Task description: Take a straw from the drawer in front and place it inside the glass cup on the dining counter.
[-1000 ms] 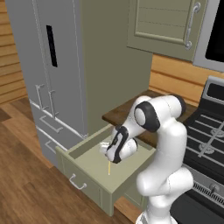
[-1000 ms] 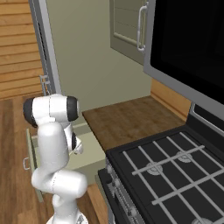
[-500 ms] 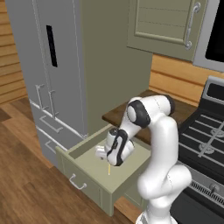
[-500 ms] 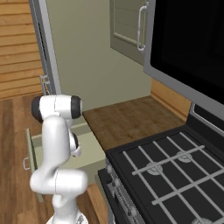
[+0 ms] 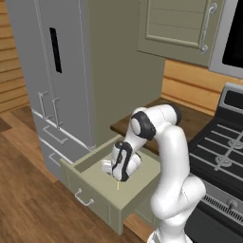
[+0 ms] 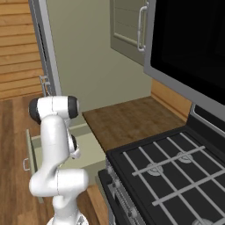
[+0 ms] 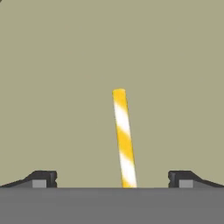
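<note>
Lower centre of the left base view: the drawer point(image 5: 97, 187), sage-green, pulled out, small silver bar handle on its front panel, floor bare and pale olive. White arm bends down from the lower right of that frame into the drawer; the gripper point(image 5: 114, 167) sits low inside, just above the drawer floor, fingers pointing down. The straw point(image 5: 117, 185) shows as a tiny pale yellow sliver on the drawer floor just below the hand, toward the front panel. Hand view: the straw point(image 7: 124, 140) lies flat on the olive floor, yellow with white stripes, running from mid-frame down to the bottom band, leaning slightly left at the top. The gripper point(image 7: 113, 179) has its two dark finger tips at far left and far right of the bottom edge, spread wide, straw lying between them and nearer the right one, touching neither; nothing pinched. Left side of the left base view has the grey fridge point(image 5: 52, 80) with its long handles; upper right has a green wall cabinet point(image 5: 178, 28); right edge has the black stove point(image 5: 216, 152). Brown wood countertop point(image 5: 190, 121) sits behind the arm, between fridge side panel and stove. Right base view: arm at lower left, drawer point(image 6: 33, 156) partly hidden behind it, the same countertop point(image 6: 127, 123) mid-frame, stove point(image 6: 176, 171) grates lower right.
</note>
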